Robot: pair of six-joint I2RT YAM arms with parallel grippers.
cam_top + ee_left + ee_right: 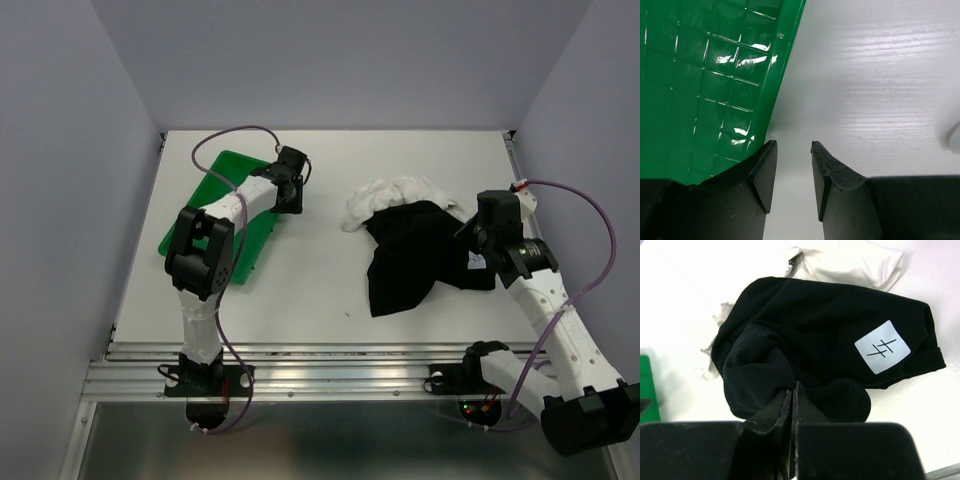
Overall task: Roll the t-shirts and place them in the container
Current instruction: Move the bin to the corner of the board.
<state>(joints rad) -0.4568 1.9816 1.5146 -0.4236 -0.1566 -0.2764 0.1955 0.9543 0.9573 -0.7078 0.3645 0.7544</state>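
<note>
Right claw (793, 386), closed, pinches a fold of the black shirt (815, 325), crumpled over the white shirt (850, 262) at the bench's (880, 75) right, probably to separate them. Left claw (792, 150) hangs half-open, empty, beside the tray (700, 90).

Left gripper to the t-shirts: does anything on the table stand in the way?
Nothing visible does. The left gripper, jaws apart, hangs at the right edge of the green tray. Only bare table lies between it and the white t-shirt. The black t-shirt lies over part of the white one.
</note>
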